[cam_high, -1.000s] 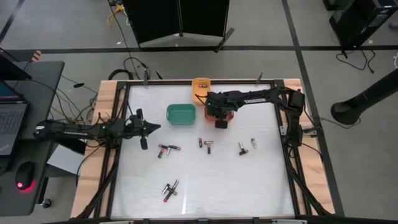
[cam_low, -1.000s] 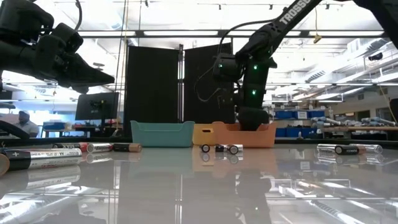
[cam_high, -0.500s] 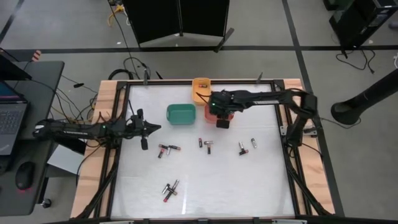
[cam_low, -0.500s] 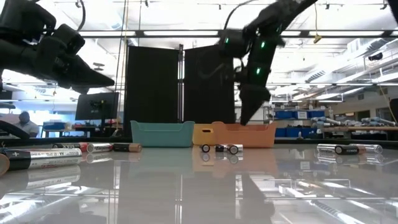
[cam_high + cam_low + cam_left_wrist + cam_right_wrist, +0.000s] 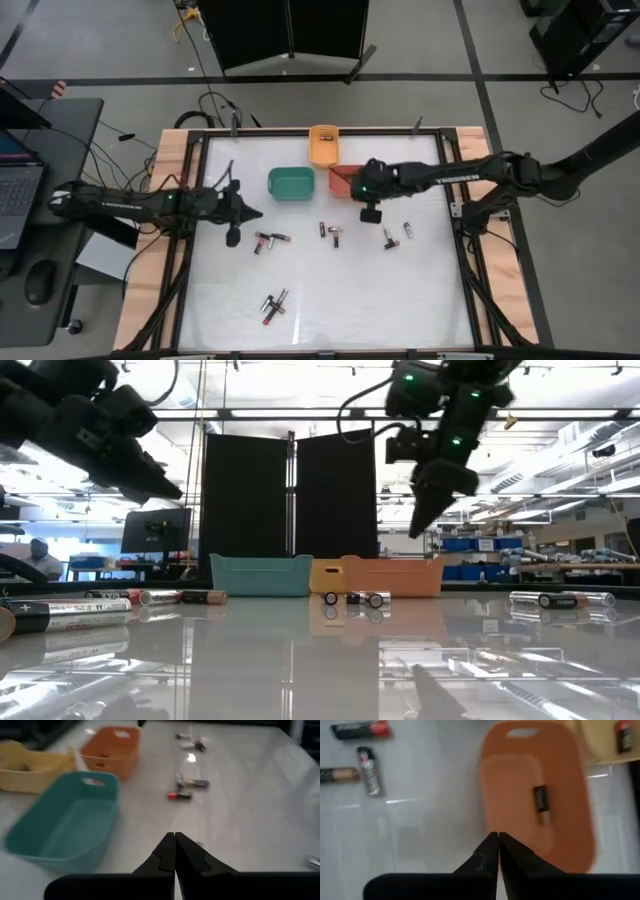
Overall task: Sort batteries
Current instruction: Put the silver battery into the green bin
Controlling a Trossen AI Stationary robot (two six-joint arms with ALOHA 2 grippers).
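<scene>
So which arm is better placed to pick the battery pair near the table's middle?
Probably the right: the right gripper hangs shut beside the centre batteries, while the left gripper sits farther off.

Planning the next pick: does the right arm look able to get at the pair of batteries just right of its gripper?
Probably yes. The right gripper, shut and empty, hangs at the orange bin's edge, with nothing between it and the two batteries.

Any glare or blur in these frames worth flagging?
Low view: glossy table mirrors the ceiling lights and bins; nearest batteries soft. Right wrist view: orange bin motion-smeared. Left wrist view: teal bin slightly blurred. High view: even light, mild sheen.
</scene>
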